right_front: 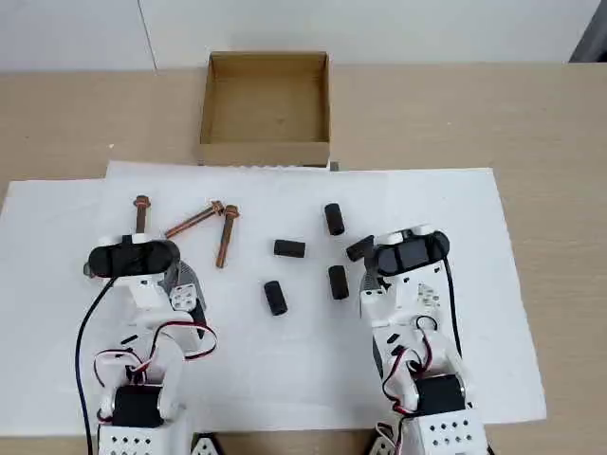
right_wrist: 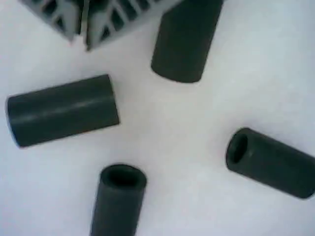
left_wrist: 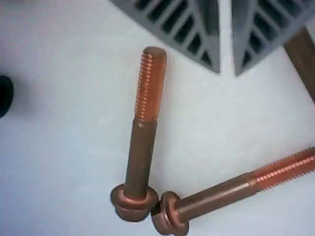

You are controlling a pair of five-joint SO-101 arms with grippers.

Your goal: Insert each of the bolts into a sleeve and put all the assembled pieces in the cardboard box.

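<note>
On the white paper sheet (right_front: 455,313) over the pale wooden table (right_front: 550,123): three copper-coloured flanged metal bolts (right_front: 226,237) lie loose toward the left. At least four short black cylindrical sleeves (right_front: 289,248) are scattered from centre to right. No bolt sits in a sleeve. The open brown cardboard box (right_front: 266,152) stands at the sheet's far edge; all bolts and sleeves lie outside it.

Left arm (right_front: 133,258): over the sheet on the near side of the bolts. Left claw (left_wrist: 226,69): grey ribbed jaws drawn together to a narrow slit, nothing between them, tips over bare paper near the threaded end of one bolt (left_wrist: 140,142). That bolt's flanged head touches, or all but touches, the head of a second bolt (left_wrist: 231,189). The shank of a third bolt (left_wrist: 302,59) runs just beside one jaw.

Right arm (right_front: 408,251): over the right side of the sleeve group. Right claw (right_wrist: 81,43): jaws pressed together, hairline gap only, gripping nothing. One sleeve (right_wrist: 61,110) and another sleeve (right_wrist: 184,42) lie near its tips on their sides, apart from each other
</note>
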